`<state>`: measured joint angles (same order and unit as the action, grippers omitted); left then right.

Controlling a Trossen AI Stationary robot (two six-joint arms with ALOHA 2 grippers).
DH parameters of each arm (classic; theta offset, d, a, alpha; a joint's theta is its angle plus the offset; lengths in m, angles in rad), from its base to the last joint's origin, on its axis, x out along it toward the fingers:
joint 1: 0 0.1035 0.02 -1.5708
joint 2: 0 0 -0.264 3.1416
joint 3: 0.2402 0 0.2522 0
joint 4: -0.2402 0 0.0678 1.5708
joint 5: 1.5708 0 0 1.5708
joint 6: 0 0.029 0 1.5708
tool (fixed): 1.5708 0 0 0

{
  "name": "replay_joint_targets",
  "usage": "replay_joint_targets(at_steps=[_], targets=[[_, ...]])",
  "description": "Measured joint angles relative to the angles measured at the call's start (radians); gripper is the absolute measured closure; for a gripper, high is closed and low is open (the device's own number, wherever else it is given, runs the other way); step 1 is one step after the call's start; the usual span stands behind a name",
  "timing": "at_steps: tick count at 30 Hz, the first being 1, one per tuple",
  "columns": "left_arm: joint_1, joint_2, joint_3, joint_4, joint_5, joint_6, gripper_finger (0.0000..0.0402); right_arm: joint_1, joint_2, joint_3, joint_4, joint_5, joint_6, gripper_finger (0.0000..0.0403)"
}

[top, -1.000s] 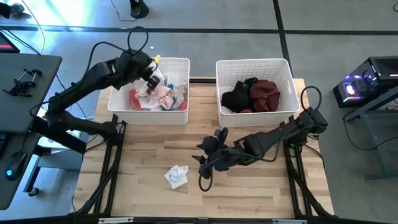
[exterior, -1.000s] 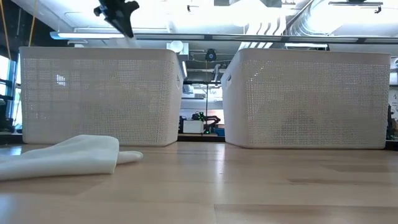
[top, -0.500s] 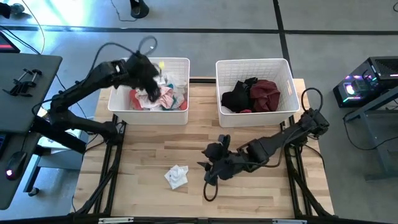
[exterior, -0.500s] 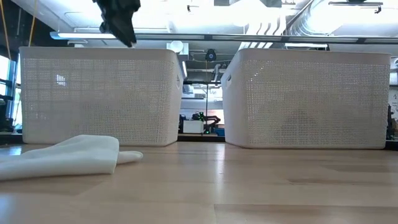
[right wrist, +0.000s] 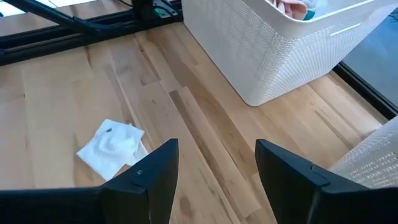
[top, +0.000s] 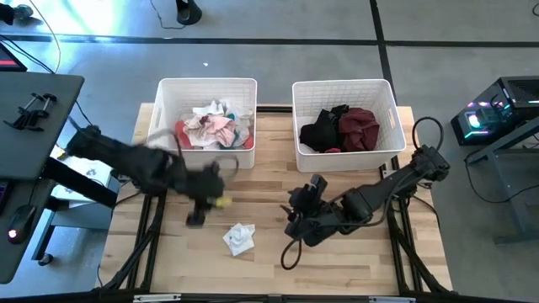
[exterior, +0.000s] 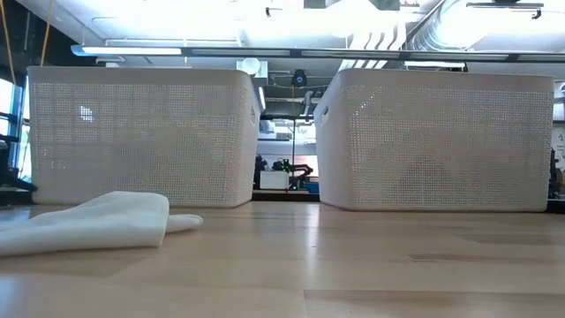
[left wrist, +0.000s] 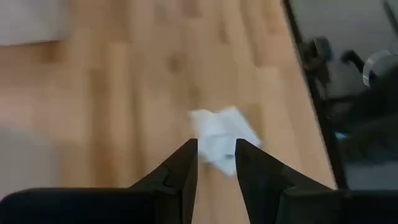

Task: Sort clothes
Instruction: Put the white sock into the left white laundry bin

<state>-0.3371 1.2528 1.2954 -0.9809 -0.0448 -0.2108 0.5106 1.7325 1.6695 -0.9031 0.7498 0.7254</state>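
Just ahead of the left claw (top: 195, 217), on the bare wood of the table (top: 269, 177), lies a small crumpled white garment (top: 239, 238). The left wrist view shows that cloth (left wrist: 222, 132) beyond the fingertips; the two fingers (left wrist: 181, 169) stand a narrow gap apart with nothing between them. The claw hangs high over the table in front of the left basket (top: 208, 87), apart from the cloth.

Behind this claw, the left basket holds a heap of light clothes (top: 215, 129) in white, pink, coral and a little teal. The right basket (top: 344, 87) holds dark clothes (top: 338, 128), black beside maroon.

The right claw (top: 295, 229) sits over the middle of the table, to the other side of the white garment and near it. Its fingers (right wrist: 149, 174) are half open and hold nothing; in its wrist view the white garment (right wrist: 113, 145) lies ahead of one finger, with the left basket's wall (right wrist: 249, 50) further on.

In the low view the white garment (exterior: 97, 221) rests flat on the table in front of the left basket (exterior: 141, 132), and neither claw shows there.
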Motion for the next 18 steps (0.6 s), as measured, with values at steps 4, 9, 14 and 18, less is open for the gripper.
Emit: replay_joint_targets(at_steps=[4,9,14,18], targets=[[-0.116,0.008,-0.235,0.303,-0.020,-0.063,0.0305,0.000,0.000,0.000,0.000,0.000,-0.007,0.0204],[-0.165,0.052,-0.510,0.813,-0.012,-0.115,0.0302,0.000,0.000,0.000,0.001,-0.028,-0.006,0.0204],[-0.170,0.147,-0.607,1.030,0.004,-0.048,0.0277,0.000,0.000,0.000,0.002,-0.030,0.000,0.0204],[-0.169,0.245,-0.608,1.074,0.008,0.033,0.0243,0.000,0.000,0.000,0.002,-0.035,0.022,0.0204]])
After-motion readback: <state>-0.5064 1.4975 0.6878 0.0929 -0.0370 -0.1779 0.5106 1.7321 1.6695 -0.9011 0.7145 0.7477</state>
